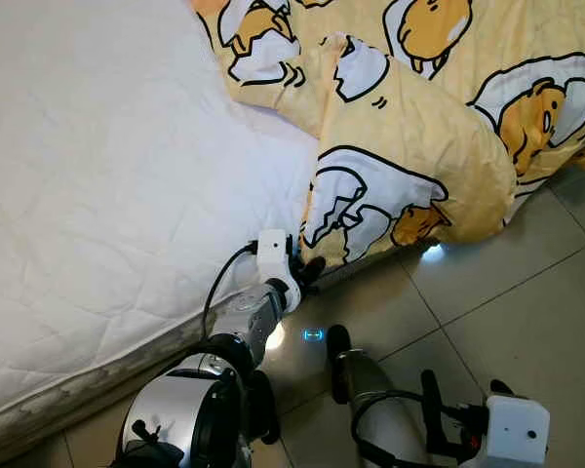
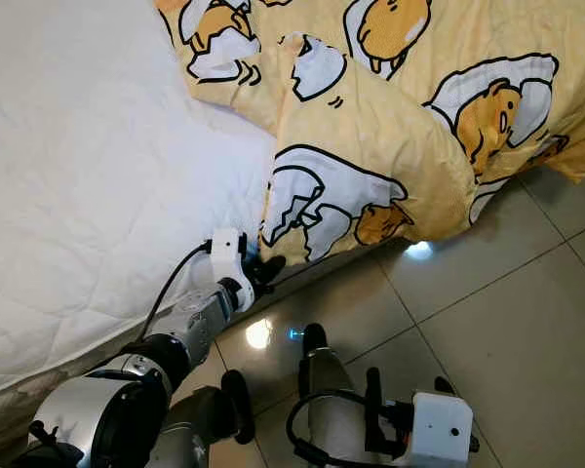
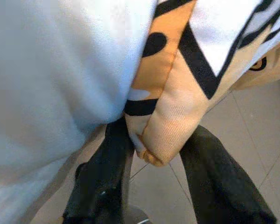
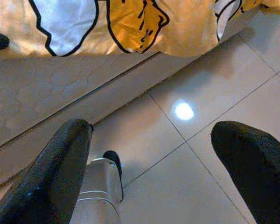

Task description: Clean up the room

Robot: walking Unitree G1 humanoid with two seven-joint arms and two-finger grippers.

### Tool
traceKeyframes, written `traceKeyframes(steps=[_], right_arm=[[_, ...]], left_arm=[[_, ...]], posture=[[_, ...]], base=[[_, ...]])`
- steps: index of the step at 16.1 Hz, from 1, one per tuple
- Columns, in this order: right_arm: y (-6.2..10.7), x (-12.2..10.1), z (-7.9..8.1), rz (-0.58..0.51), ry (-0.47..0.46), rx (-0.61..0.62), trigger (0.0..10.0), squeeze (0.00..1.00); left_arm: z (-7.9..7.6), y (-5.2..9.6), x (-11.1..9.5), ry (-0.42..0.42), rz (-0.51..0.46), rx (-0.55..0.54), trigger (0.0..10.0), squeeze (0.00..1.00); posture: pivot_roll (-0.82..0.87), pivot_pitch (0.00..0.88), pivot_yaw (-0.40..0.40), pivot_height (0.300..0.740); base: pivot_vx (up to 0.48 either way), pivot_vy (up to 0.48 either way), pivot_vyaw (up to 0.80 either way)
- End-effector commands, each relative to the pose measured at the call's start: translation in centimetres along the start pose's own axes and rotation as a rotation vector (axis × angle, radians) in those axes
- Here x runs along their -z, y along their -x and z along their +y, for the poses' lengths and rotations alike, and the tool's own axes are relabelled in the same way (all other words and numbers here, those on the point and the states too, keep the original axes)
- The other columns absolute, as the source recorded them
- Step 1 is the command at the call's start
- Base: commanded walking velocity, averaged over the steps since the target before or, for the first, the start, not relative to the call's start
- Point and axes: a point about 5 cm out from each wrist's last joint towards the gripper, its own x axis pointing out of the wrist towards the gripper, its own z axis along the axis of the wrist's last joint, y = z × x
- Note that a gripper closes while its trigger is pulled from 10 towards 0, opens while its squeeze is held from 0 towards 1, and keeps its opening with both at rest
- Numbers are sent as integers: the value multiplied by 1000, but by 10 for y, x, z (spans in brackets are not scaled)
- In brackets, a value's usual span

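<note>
bed [image 1: 97, 195] | white mattress | yellow cartoon blanket [image 1: 409, 117] on it, overhanging edge

The glossy beige tiled floor [image 1: 526, 322] lies open; the white quilted mattress [image 1: 97, 175] and overhanging yellow cartoon-print duvet [image 1: 409, 166] wall its side.

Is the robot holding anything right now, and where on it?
The left gripper has the yellow blanket's hanging corner between its fingers, not visibly clamped. The right gripper holds nothing.
</note>
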Motion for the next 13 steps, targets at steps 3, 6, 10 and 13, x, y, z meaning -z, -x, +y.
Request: traceKeyframes(steps=[3, 6, 10, 13], right_arm=[[2, 10, -2, 50, 6, 7, 10000, 0], [1, 14, 1, 63, 2, -10, 10000, 0], [1, 19, -1, 84, -2, -17, 10000, 0], [-8, 20, 0, 75, -13, -17, 10000, 0]], left_arm=[[-40, -5, 30, -54, 92, 164, 0, 0], [-42, 4, 51, -297, 184, 308, 0, 0], [-32, 17, 67, -469, 270, 461, 0, 0], [-25, 31, 78, -660, 345, 637, 0, 0]], posture=[[-288, 388, 86, 740], [-278, 381, 94, 740], [-262, 370, 102, 740], [-238, 353, 113, 740]], base=[[0, 0, 0], [0, 0, 0], [0, 0, 0], [0, 0, 0]])
